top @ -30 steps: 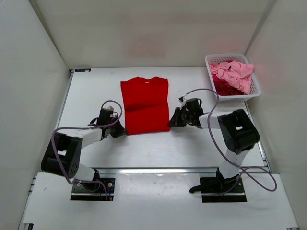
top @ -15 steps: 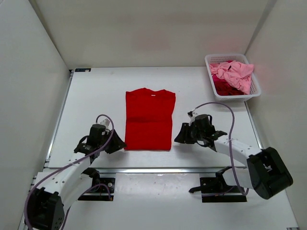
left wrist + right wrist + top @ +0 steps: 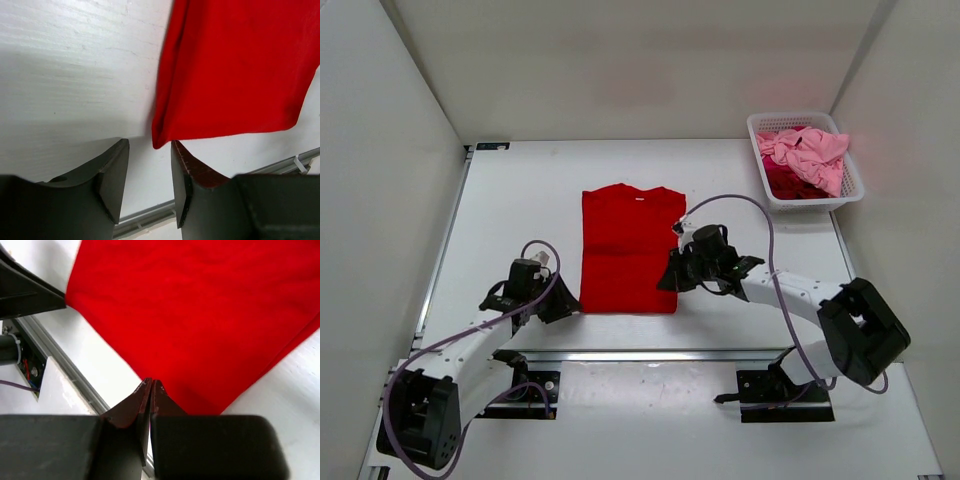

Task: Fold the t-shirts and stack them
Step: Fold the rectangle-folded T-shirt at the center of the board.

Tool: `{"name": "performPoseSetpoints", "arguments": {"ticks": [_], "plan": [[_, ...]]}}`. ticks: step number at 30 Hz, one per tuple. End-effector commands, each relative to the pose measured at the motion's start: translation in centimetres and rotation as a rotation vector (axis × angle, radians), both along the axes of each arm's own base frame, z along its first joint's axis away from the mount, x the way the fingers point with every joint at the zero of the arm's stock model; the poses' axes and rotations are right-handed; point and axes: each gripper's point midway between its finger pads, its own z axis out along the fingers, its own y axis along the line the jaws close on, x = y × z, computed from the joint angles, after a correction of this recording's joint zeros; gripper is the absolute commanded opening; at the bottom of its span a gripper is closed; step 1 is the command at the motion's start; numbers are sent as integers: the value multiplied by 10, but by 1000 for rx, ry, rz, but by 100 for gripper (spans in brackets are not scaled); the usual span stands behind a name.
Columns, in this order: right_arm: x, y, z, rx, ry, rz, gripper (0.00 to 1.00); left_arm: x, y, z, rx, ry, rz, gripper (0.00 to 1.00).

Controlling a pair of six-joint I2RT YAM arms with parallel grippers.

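Cloth first: the bright red t-shirt (image 3: 630, 262) lies flat on the table (image 3: 510, 200) with its sleeves tucked in. It makes a tall rectangle whose long axis runs straight away from my bases, collar at the far end and hem nearest me. My left gripper (image 3: 563, 305) sits at the near-left corner of that hem, jaws parted about halfway and holding nothing. Seen from my left wrist, the corner lies just ahead of the gap, a touch off toward the shirt side, and not yet between the pads. My right gripper (image 3: 667, 280) is raised over the shirt, in from the near-right corner, jaws pressed together with the tips in the air. No cloth is caught in them. Only my left hand is at its corner while the right moves leftward over the shirt, so I judge the coming fold carries the left side over to the right, along the long axis. It turns on my left fingers sliding forward over that corner and closing. A light pink shirt (image 3: 810, 150) and darker cloth beneath it are heaped in the white basket (image 3: 790, 203) at the far right, well apart.
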Motion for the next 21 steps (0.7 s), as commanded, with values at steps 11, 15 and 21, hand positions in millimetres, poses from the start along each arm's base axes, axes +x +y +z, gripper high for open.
{"name": "performPoseSetpoints", "arguments": {"ticks": [11, 15, 21], "plan": [[82, 93, -13, 105, 7, 50, 0, 16, -1, 1, 11, -41, -19, 44], [100, 94, -27, 74, 0, 20, 0, 16, 2, 3, 20, -47, -24, 45], [132, 76, -18, 96, -25, -70, 0, 15, 5, -2, 42, -35, -25, 47]]}}
